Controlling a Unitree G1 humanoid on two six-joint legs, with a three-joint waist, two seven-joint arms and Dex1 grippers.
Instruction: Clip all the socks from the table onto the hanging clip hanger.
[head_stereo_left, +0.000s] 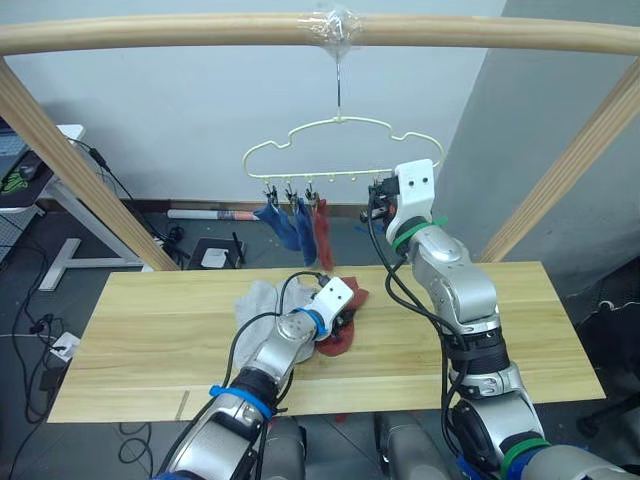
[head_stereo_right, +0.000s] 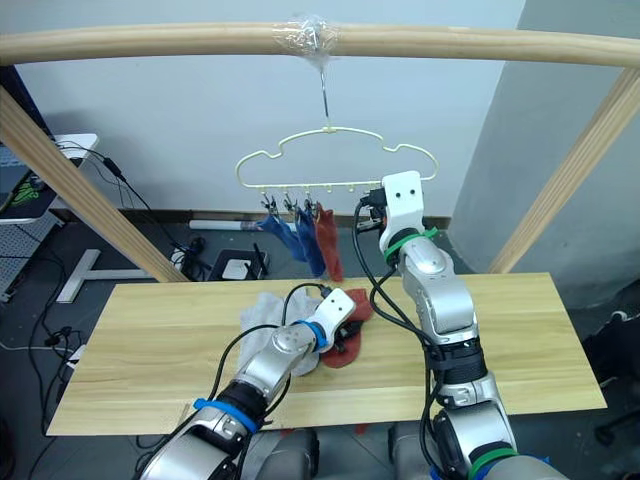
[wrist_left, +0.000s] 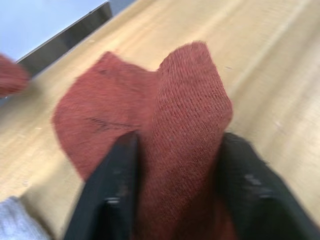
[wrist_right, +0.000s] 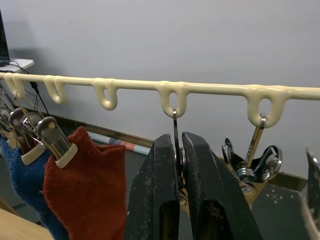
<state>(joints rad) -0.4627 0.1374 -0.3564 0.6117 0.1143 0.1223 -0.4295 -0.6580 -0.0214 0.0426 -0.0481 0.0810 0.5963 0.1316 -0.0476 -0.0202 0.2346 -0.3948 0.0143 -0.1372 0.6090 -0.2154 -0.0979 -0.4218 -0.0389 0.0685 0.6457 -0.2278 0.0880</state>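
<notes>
The pale-yellow clip hanger (head_stereo_left: 340, 135) hangs by its hook from the wooden top pole. Two blue socks (head_stereo_left: 285, 225) and one rust red sock (head_stereo_left: 323, 235) dangle from clips at its left end. My right gripper (wrist_right: 180, 145) is raised to the hanger's lower bar and is shut on a metal clip (wrist_right: 175, 122) right of the hung red sock (wrist_right: 85, 185). On the table (head_stereo_left: 480, 330), my left gripper (wrist_left: 180, 140) pinches a raised fold of another rust red sock (wrist_left: 125, 105). Light grey socks (head_stereo_left: 258, 300) lie just left of it.
The thick wooden pole frame (head_stereo_left: 200, 35) spans the top, with slanted legs at both sides of the table. More metal clips (wrist_right: 255, 165) hang from the bar beside my right gripper. Beyond the table's far edge, cables and a desk stand on the floor.
</notes>
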